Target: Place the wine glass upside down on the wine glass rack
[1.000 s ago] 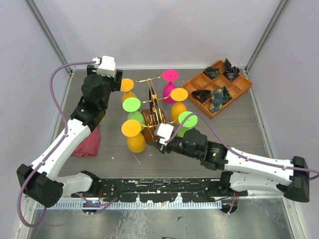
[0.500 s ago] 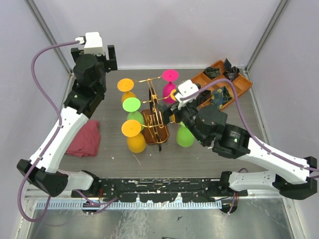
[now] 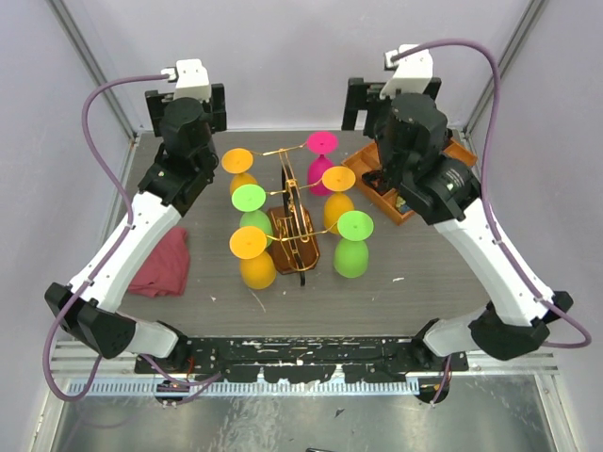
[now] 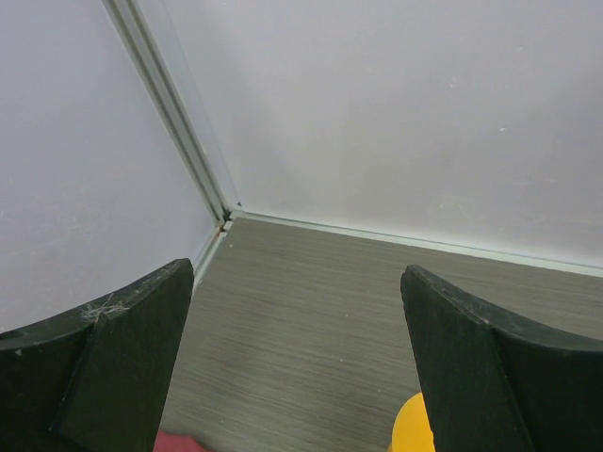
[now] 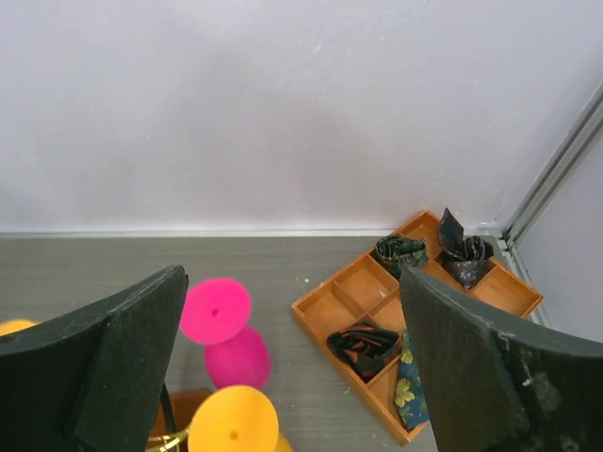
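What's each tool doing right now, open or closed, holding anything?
Left tool: open, holding nothing.
Right tool: open, holding nothing.

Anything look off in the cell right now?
Nothing tipped or spilled. Six glasses sit bowl-down around the rack. The only oddity is a crumpled red cloth lying loose on the left.

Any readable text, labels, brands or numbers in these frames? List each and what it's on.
None: no legible text in any view.
Black rail at the near edge: white marks that look like scuffs, not letters.
Folded cloths in the orange tray: printed patterns only, no words.
Wine glasses and wine glass rack: no label or marking shows.
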